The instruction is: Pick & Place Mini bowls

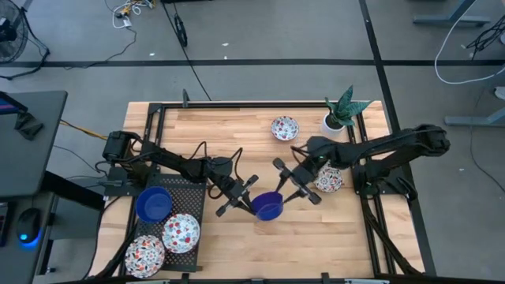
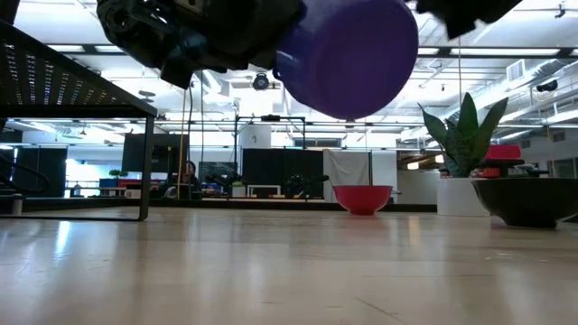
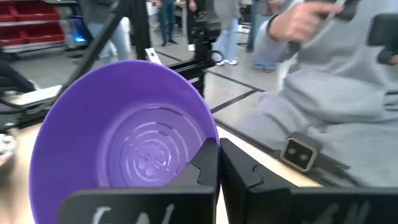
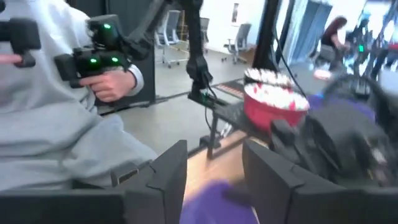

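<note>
A solid blue mini bowl (image 1: 268, 207) hangs above the middle of the table, and my left gripper (image 1: 249, 199) is shut on it. The low view shows the bowl (image 2: 348, 59) well clear of the tabletop. My right gripper (image 1: 292, 183) stands open just beyond the bowl toward the table's right, touching nothing; the bowl's edge (image 4: 217, 202) shows below its spread fingers. Another blue bowl (image 1: 154, 203) and two floral bowls (image 1: 181, 233) sit on the black mesh rack (image 1: 185, 188). One floral bowl (image 1: 285, 128) rests on the table at the far side. Another (image 1: 329, 180) lies under the right arm. My left gripper pinches the blue bowl's rim (image 3: 211, 138), one finger (image 3: 205, 165) inside the bowl and the other (image 3: 245, 174) outside its wall. The fingers come roughly level from the table's left. The bowl is lifted clear and tilted.
A white plant pot (image 1: 341, 117) stands at the far right corner. A black frame (image 1: 371, 166) borders the table's right side. In the wrist views a person in grey (image 3: 329, 93) sits beyond the table, holding a controller (image 4: 93, 56). Bare wood lies near the table's front edge.
</note>
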